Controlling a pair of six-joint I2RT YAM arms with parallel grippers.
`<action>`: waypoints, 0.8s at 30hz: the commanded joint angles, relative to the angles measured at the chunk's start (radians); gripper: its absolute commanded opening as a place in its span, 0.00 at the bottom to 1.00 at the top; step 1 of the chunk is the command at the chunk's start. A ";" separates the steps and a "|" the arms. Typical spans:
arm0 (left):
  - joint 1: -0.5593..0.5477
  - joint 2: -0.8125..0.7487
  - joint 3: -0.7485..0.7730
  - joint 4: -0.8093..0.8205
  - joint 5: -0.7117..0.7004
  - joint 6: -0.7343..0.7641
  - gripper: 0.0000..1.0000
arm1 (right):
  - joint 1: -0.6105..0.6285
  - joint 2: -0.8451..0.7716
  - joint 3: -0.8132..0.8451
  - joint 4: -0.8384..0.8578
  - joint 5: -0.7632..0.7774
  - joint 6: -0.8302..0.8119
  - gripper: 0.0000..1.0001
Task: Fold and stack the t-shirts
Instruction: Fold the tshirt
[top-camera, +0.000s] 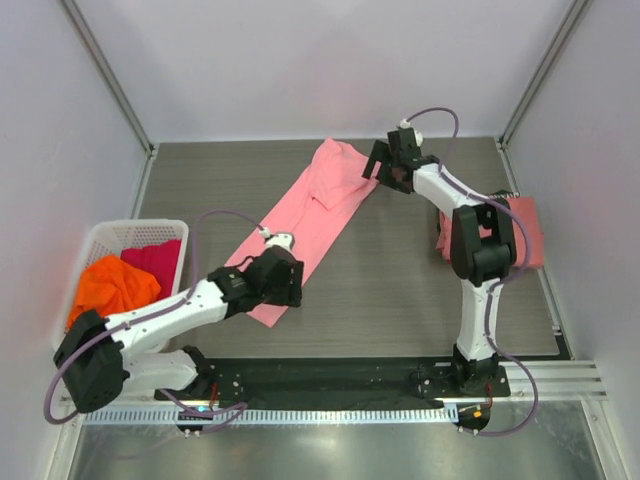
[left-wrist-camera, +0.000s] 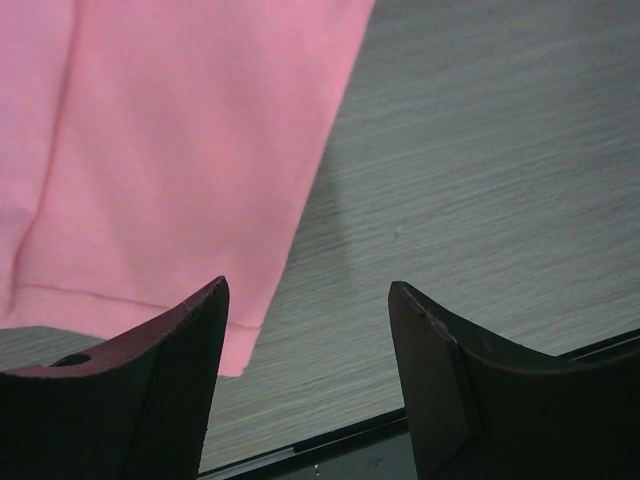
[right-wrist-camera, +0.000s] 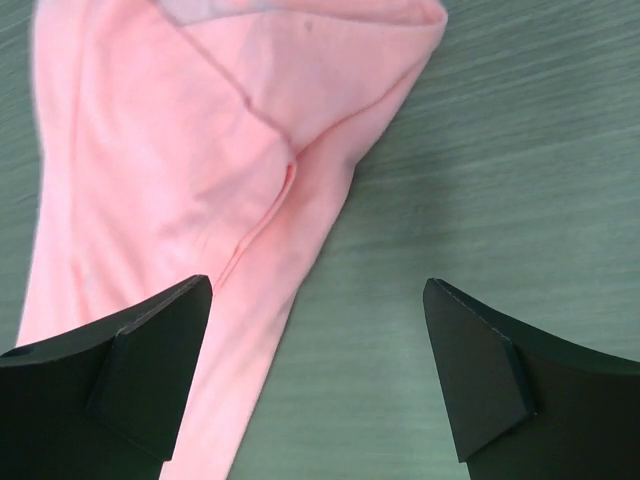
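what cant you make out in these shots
- Top view: the right arm covers part of the salmon shirt, so its stack count is unclear.
- Top view: the orange shirt and magenta shirt hide the basket floor.
- Wrist views: frame edges cut off the pink shirt.

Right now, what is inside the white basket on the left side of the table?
The white basket holds a crumpled orange t-shirt and, beside it, a magenta t-shirt. The two shirts cover the basket's floor, so anything lying beneath them cannot be seen.
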 joint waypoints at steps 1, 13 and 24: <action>-0.097 0.075 0.080 -0.034 -0.104 0.030 0.66 | -0.025 -0.159 -0.198 0.157 -0.108 -0.029 0.93; -0.154 0.341 0.125 -0.074 -0.141 0.053 0.53 | -0.034 -0.279 -0.461 0.342 -0.279 0.013 0.92; -0.154 0.472 0.166 -0.117 -0.146 0.002 0.00 | -0.091 -0.357 -0.564 0.440 -0.316 0.048 0.92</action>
